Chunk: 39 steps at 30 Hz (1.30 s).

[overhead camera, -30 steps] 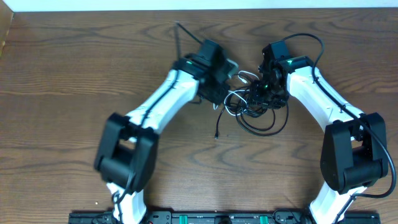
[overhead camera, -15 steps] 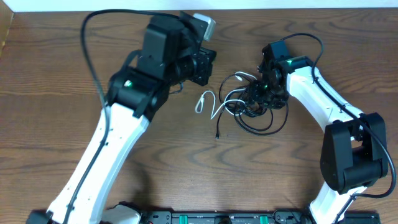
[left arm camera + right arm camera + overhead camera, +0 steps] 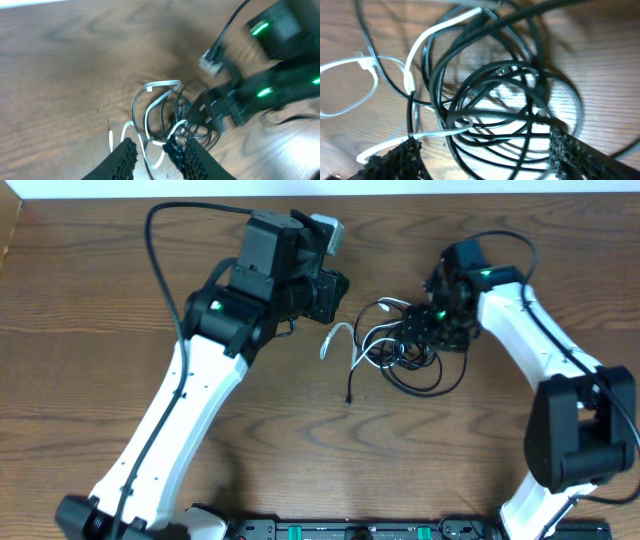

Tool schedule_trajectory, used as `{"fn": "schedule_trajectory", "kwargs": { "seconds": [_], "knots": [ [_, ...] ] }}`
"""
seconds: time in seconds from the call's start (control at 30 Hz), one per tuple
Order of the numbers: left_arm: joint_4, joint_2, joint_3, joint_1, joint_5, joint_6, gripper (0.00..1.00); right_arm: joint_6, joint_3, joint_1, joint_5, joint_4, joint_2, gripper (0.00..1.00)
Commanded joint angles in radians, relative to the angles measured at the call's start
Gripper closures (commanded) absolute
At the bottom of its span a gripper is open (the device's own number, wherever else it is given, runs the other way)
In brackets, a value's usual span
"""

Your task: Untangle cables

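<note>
Most of the job is left, we judge. The cables [image 3: 405, 350] sit as one knotted clump at about 3 o'clock from the centre of the table [image 3: 100, 300] in the overhead view, with black loops stacked and crossing many times. Progress is partial. The white cable [image 3: 340, 340] has one loop sticking out at the clump's 9 o'clock, but the rest of it runs back under the black loops, so it is not free. One black plug end [image 3: 348, 398] trails clear at 7 o'clock. No cord lies fully apart from the others. Left gripper [image 3: 155, 150] hangs well above the table at the clump's 10 o'clock, jaws a little apart, nothing between them. Right gripper [image 3: 482, 150] is down at the clump's 2 o'clock edge, jaws wide apart astride the black loops, not clamped on any cord we can see. Cords are thin, round and smooth-jacketed, glossy black plus one white, and they hold springy round coils rather than lying limp. Pads [image 3: 395, 162] are black with a coarse knurled texture. Table is flat dark brown wood grain with a slight sheen. We need to separate each black cord and pull the white one out completely.
</note>
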Motion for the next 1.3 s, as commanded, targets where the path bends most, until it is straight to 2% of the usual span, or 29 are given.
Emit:
{"fn": "schedule_trajectory", "kwargs": {
  "seconds": [0.0, 0.07, 0.1, 0.27, 0.47, 0.67, 0.97, 1.17, 1.2, 1.27],
  "knots": [
    [-0.021, 0.069, 0.012, -0.008, 0.054, 0.016, 0.66, -0.022, 0.044, -0.047, -0.019, -0.005, -0.093, 0.11],
    [-0.028, 0.106, 0.012, -0.017, 0.093, 0.064, 0.66, -0.022, 0.045, -0.079, -0.021, -0.005, -0.123, 0.01],
    [-0.029, 0.122, 0.012, -0.02, 0.114, 0.084, 0.66, -0.033, 0.045, -0.096, -0.025, -0.008, -0.138, 0.01],
    [-0.033, 0.209, 0.012, -0.042, 0.177, 0.222, 0.66, -0.063, 0.045, -0.144, -0.03, -0.032, -0.165, 0.02],
    [-0.074, 0.307, 0.011, -0.082, 0.177, 0.395, 0.55, -0.074, 0.044, -0.154, -0.018, -0.04, -0.164, 0.03],
    [-0.048, 0.397, 0.011, -0.104, 0.175, 0.407, 0.54, -0.074, 0.044, -0.152, -0.015, -0.047, -0.164, 0.05],
    [0.089, 0.493, 0.011, -0.104, 0.143, 0.406, 0.54, -0.09, 0.044, -0.153, -0.015, -0.071, -0.164, 0.07],
    [0.087, 0.509, 0.011, -0.104, 0.144, 0.406, 0.55, -0.093, 0.044, -0.153, -0.015, -0.072, -0.164, 0.07],
    [0.087, 0.509, 0.011, -0.104, 0.145, 0.406, 0.55, -0.093, 0.044, -0.153, -0.014, -0.071, -0.164, 0.08],
    [0.087, 0.509, 0.011, -0.104, 0.146, 0.406, 0.64, -0.092, 0.044, -0.152, -0.014, -0.069, -0.164, 0.08]
  ]
}}
